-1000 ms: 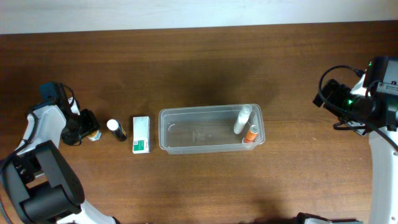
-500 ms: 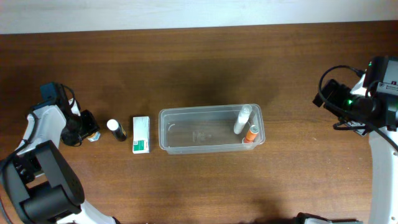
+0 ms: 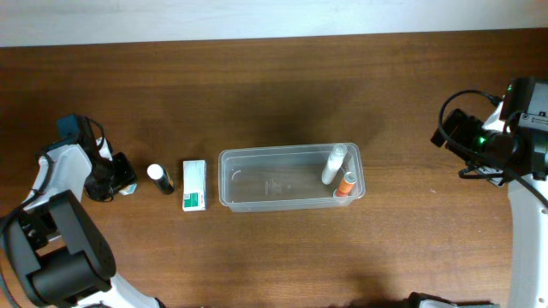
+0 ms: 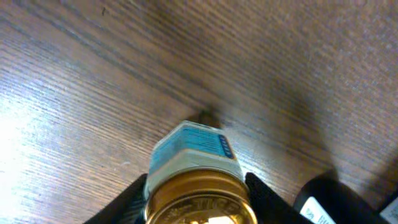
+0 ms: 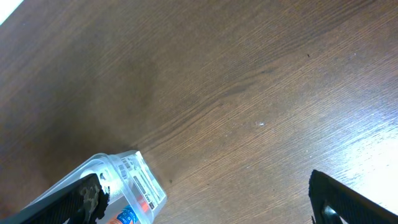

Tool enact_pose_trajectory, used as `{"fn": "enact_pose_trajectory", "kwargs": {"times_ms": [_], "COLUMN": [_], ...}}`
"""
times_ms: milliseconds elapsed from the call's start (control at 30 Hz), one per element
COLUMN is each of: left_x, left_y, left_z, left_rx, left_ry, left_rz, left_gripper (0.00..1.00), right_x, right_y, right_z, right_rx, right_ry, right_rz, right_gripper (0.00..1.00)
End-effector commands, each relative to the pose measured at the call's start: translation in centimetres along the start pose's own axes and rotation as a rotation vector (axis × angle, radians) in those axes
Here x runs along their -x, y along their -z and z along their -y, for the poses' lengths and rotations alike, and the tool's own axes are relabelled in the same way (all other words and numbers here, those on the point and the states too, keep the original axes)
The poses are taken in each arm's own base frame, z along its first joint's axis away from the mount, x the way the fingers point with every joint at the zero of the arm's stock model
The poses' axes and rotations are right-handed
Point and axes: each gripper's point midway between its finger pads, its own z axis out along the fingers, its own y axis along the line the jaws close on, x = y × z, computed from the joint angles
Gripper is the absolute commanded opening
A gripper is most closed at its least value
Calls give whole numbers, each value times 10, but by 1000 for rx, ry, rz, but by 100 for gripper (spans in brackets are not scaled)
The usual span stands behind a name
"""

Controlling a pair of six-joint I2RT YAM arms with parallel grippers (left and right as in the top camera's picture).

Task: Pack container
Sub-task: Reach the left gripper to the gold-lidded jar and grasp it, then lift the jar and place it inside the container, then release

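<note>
The clear container (image 3: 257, 184) lies in the middle of the table and holds a white tube (image 3: 333, 162) and an orange bottle (image 3: 345, 184) at its right end. Its corner shows in the right wrist view (image 5: 134, 177). My left gripper (image 3: 116, 178) is at the far left, shut on a small jar (image 4: 196, 180) with a gold lid and a blue label; both fingers touch the lid's sides. The jar rests on the table. My right gripper (image 5: 217, 208) is open and empty, raised at the far right (image 3: 454, 137), away from the container.
A small black bottle with a white cap (image 3: 159, 178) and a white-and-green box (image 3: 194, 185) lie between the jar and the container. A dark object (image 4: 329, 199) shows at the lower right of the left wrist view.
My left gripper has closed further and covers more of the jar. The right arm and the container have not moved.
</note>
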Motion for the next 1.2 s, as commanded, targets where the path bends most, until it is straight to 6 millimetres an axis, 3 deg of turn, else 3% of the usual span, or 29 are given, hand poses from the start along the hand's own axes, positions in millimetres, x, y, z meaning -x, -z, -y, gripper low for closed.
{"fn": "enact_pose_trajectory", "kwargs": {"times_ms": [0, 133, 233, 433, 500, 600, 700, 767, 800, 900, 1067, 1167], "left_x": [4, 6, 13, 48, 54, 53, 37, 19, -4, -41, -94, -123], "left_y": [-1, 10, 34, 128, 163, 209, 236, 240, 238, 226, 185, 151], "left_z": [4, 5, 7, 23, 37, 75, 122, 155, 190, 239, 296, 315], "left_rx": [-18, -17, -17, -40, -70, -133, -181, -211, -239, -276, -303, -290], "left_ry": [-21, -20, -36, -82, -110, -213, -334, -425, -525, -672, -825, -901], "left_rz": [2, -9, -13, 128, 190, 282, 343, 342, 321, 281, 195, 121], "left_gripper": [34, 31, 29, 28, 27, 27, 28, 27, 27, 27, 26, 26], "right_x": [2, 2, 2, 2, 2, 2, 2, 2, 2, 2, 2, 2], "right_y": [1, 1, 1, 1, 1, 1, 1, 1, 1, 1, 1, 1], "right_z": [1, 1, 1, 1, 1, 1, 1, 1, 1, 1, 1, 1], "right_rx": [0, 0, 0, 0, 0, 0, 0, 0, 1, 0, 0, 0], "right_ry": [-14, -14, -14, -14, -14, -14, -14, -14, -14, -14, -14, -14], "right_rz": [4, 4, 4, 4, 4, 4, 4, 4, 4, 4, 4, 4], "right_gripper": [99, 98, 98, 98, 98, 98, 98, 98, 98, 99, 98, 98]}}
